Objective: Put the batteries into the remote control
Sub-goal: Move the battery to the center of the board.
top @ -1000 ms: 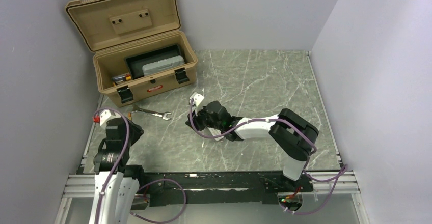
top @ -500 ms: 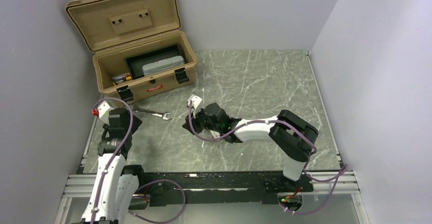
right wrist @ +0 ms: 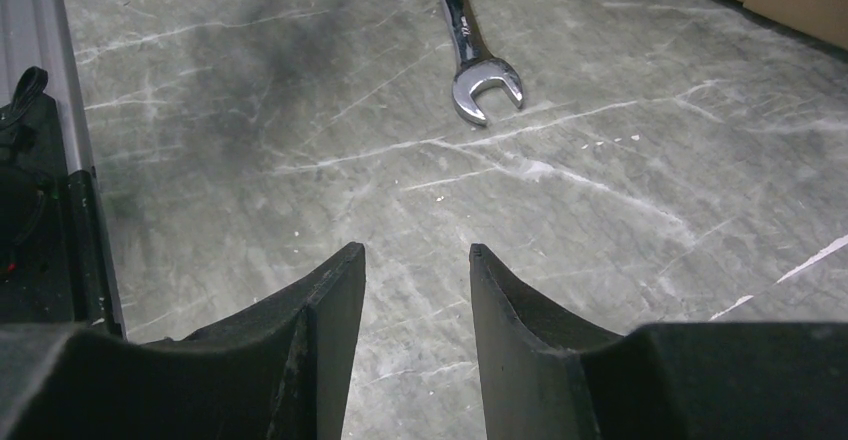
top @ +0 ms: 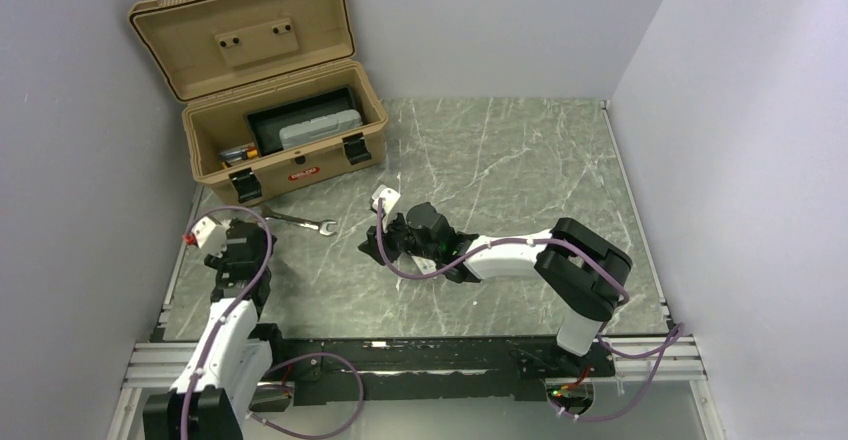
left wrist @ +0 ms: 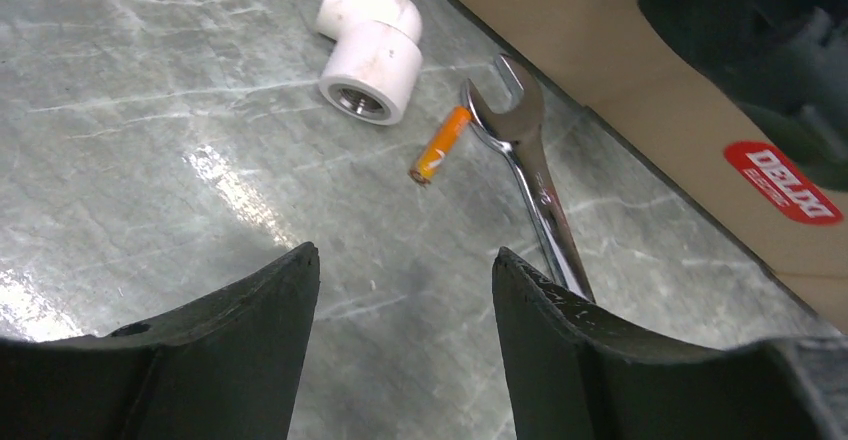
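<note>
Left tool (left wrist: 405, 258): jaws standing well apart, gripping nothing, bare table (left wrist: 150, 160) showing through the gap. It is tilting down and forward so that the gap is facing the battery (left wrist: 441, 145) ahead. I am reading this as the approach for a pick, with the jaws opened ready to straddle it.

The battery is lying flat on the table in the upper middle of the left wrist frame. Its upper end is sitting just beside the open head of the wrench (left wrist: 530, 170), which is leaving little room on that side. A white pipe elbow (left wrist: 370, 55) is resting near it, toward the upper left. The tan toolbox (left wrist: 600, 60) is filling the upper right.

Right tool (right wrist: 412, 252): jaws partly open, nothing between them, waiting low over the table at the centre of the top frame. The wrench's other end is showing at the top of the right wrist frame. It is probably holding station until a battery arrives.

Remote control: I am not finding it in any view. It may be lying under the right arm, but I cannot tell.

Against the earlier top view, the left arm is almost where it was in the frame, but its gripper is now lower over the table, with the battery ahead of its jaws. The right arm is sitting almost where it was, nudged slightly left. Wrench and toolbox are unmoved.
</note>
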Controlling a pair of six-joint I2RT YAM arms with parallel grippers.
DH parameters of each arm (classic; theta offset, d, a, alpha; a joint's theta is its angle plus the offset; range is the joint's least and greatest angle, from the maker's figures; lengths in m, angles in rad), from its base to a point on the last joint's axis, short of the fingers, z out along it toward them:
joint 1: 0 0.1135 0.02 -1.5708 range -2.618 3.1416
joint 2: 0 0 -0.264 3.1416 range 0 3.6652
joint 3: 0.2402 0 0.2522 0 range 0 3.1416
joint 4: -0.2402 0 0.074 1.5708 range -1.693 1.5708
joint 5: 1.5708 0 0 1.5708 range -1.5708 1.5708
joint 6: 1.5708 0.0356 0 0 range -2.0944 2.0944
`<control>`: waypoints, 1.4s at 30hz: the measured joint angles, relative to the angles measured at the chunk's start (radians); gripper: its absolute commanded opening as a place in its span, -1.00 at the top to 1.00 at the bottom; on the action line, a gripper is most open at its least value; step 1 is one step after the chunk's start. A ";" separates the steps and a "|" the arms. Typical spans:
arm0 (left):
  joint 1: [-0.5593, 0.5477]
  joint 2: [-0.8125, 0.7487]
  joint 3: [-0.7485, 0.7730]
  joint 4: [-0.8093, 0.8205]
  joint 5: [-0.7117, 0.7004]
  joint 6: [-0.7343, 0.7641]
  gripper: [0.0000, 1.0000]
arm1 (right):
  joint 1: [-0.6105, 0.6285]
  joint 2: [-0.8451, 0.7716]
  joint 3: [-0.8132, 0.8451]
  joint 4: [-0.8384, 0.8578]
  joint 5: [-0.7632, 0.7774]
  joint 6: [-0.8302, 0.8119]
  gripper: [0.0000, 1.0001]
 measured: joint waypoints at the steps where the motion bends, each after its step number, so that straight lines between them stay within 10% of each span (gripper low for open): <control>1: 0.005 0.013 -0.007 0.021 -0.005 -0.003 -0.30 | 0.000 0.000 0.000 0.001 -0.005 0.003 0.08; 6: 0.039 0.116 -0.014 0.126 -0.025 -0.024 0.03 | 0.000 0.000 0.000 0.003 -0.014 0.013 0.08; 16: 0.116 0.293 0.077 0.142 0.002 -0.098 -0.20 | -0.010 0.000 0.000 0.016 -0.034 0.030 0.08; 42: 0.227 0.546 0.186 0.185 0.259 -0.111 0.06 | -0.092 0.000 -0.001 0.034 -0.060 0.062 0.09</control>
